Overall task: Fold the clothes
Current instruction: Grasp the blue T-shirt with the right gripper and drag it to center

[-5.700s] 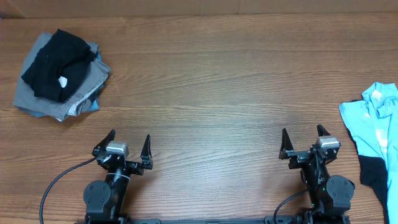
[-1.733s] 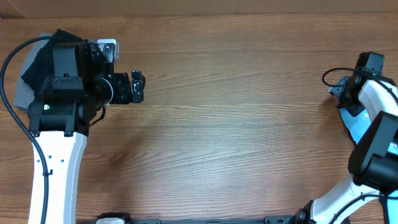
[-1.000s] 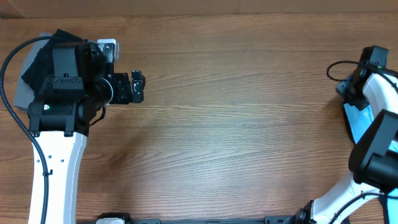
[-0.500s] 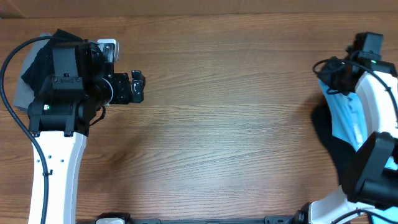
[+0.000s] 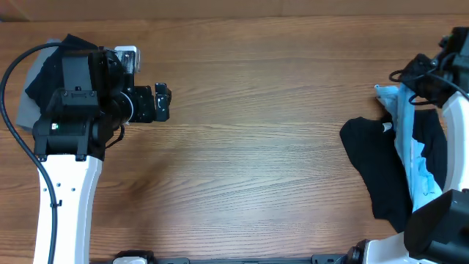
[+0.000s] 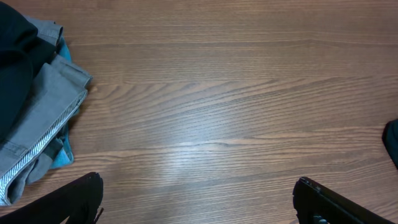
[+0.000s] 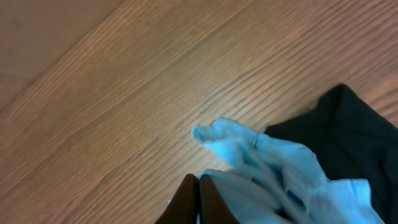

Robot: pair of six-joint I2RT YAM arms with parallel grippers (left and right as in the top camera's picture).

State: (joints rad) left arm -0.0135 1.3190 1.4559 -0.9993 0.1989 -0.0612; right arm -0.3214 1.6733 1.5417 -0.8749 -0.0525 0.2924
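Observation:
The clothes lie in two places. My right gripper is shut on a bunched edge of the light blue T-shirt, which trails down the right side of the table. A black garment spreads out beside and under it. In the right wrist view the gripper has its fingers pressed together against the blue cloth, with the black garment behind. My left gripper hangs wide open over bare wood, just right of a pile of grey and black clothes. In the left wrist view the gripper holds nothing.
The left pile shows grey denim-like fabric, black cloth and a blue scrap. The left arm covers much of it from above. A wide stretch of wooden table separates the two arms.
My right gripper has pulled the light blue T-shirt and the black garment leftward, in from the table's right edge, so the black garment now lies spread on the wood. The left arm has risen and shifted.

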